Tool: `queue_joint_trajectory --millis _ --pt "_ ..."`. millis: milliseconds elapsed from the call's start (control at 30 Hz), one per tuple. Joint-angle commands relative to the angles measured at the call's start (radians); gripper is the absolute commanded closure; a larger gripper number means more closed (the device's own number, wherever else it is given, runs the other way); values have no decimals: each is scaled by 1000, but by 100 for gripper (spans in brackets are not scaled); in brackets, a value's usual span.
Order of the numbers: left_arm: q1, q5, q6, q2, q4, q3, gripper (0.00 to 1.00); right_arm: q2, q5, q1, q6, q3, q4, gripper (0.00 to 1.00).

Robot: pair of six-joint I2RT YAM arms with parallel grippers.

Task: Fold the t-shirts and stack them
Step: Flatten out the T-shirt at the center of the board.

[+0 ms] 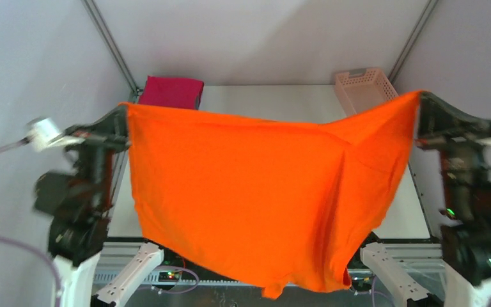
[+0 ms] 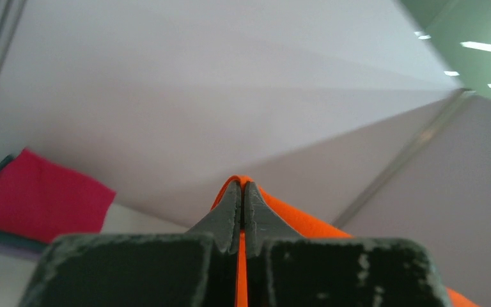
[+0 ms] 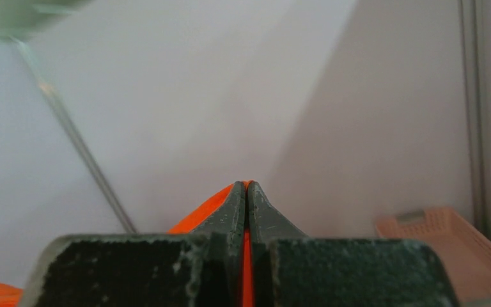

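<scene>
The bright orange t-shirt (image 1: 256,192) hangs spread wide in the air between my two grippers and hides most of the table. My left gripper (image 1: 124,110) is shut on its upper left corner; the cloth (image 2: 307,220) shows pinched between the fingers in the left wrist view, at the gripper (image 2: 242,187). My right gripper (image 1: 420,97) is shut on the upper right corner; orange cloth (image 3: 198,211) shows in the right wrist view at the gripper (image 3: 246,187). A folded magenta-pink t-shirt (image 1: 171,91) lies at the back left, also in the left wrist view (image 2: 32,195). The grey shirt is hidden.
A pale pink lattice basket (image 1: 364,86) stands at the back right corner of the white table (image 1: 268,99), also in the right wrist view (image 3: 447,246). White enclosure walls with metal frame posts (image 1: 112,48) close in the sides and back.
</scene>
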Motion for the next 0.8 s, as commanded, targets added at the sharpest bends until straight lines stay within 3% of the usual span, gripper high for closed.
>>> queue_joint_trajectory --millis 0,100,200,267,333,367,467,500,567,600,767 --pt "0 -206 -2 183 61 -212 100 84 131 -3 -126 -239 140 100" --pt "5 -341 -53 319 166 -393 99 132 264 -6 -114 -416 193 100" --pt "36 -355 -128 520 238 -499 92 237 276 -12 -36 -601 268 100" --pt "67 -333 -165 690 276 -503 92 339 240 -12 8 -696 339 99" --pt "108 -250 -181 860 238 -428 85 472 232 -17 72 -743 391 95" --pt "120 -223 -171 940 220 -378 67 544 216 -22 87 -744 412 90" --pt "130 -204 -153 1082 136 -248 8 728 127 -51 148 -671 377 41" --pt "129 -195 -146 1090 126 -228 1 763 104 -57 160 -643 346 31" --pt "129 -175 -134 1067 134 -223 0 786 73 -56 158 -624 331 10" --pt "129 -164 -132 1048 141 -233 0 783 68 -56 170 -623 318 6" --pt "122 -33 -117 943 161 -318 0 753 -10 -46 236 -660 249 0"
